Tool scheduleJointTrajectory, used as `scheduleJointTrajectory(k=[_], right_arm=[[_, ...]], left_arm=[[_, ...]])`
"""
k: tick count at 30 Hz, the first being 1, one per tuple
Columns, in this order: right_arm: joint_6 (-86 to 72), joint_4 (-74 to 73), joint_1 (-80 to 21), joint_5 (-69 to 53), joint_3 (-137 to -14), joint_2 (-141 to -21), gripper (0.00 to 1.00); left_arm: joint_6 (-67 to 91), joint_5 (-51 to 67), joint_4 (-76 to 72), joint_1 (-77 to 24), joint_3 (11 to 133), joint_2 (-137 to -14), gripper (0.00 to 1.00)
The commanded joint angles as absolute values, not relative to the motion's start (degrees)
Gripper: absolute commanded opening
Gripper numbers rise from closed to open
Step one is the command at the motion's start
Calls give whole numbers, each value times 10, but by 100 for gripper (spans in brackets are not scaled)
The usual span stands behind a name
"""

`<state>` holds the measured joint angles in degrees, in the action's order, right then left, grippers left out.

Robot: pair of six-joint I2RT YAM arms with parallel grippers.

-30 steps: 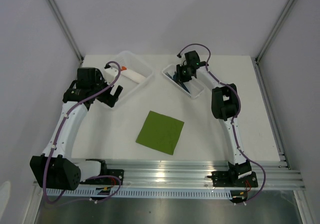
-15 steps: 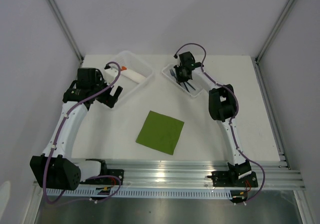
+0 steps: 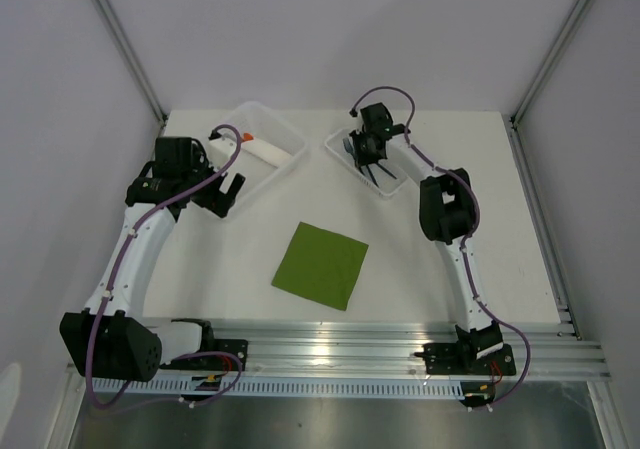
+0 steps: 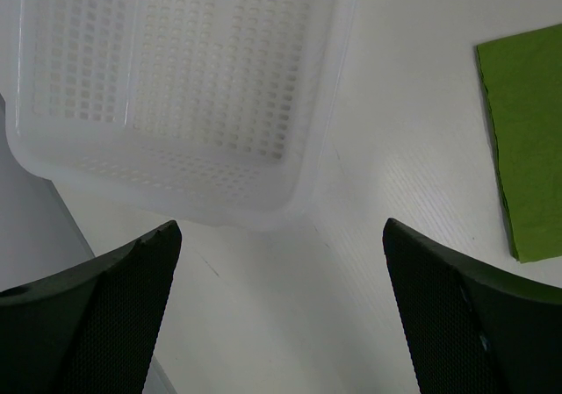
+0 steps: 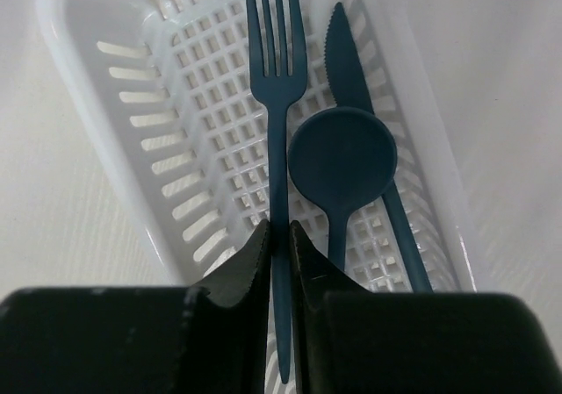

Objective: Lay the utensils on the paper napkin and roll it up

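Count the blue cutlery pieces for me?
3, all in the white basket: the fork pinched by the right gripper, the spoon beside it, the knife partly under the spoon.

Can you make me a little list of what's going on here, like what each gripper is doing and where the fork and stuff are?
right gripper: shut on the fork handle
fork: over the white basket, pinched by the right gripper
spoon and knife: beside the fork in the same basket
left gripper: open, holding nothing, above the table
napkin: green, flat on the table, nothing on it
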<state>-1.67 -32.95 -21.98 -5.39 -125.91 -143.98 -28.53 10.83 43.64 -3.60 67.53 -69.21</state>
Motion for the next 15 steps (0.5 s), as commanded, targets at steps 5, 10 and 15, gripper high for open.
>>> scheduleJointTrajectory(k=[5, 10, 15], right_arm=[[-29, -315, -207, -57, -1266, -1358, 0], [-45, -301, -211, -54, -1261, -1335, 0], [-77, -317, -240, 21, -1232, -1258, 0]], left_arm=[[-282, 117, 434, -39, 691, -670, 99], [-259, 125, 426, -39, 690, -667, 100], [-177, 107, 347, -39, 667, -662, 99]])
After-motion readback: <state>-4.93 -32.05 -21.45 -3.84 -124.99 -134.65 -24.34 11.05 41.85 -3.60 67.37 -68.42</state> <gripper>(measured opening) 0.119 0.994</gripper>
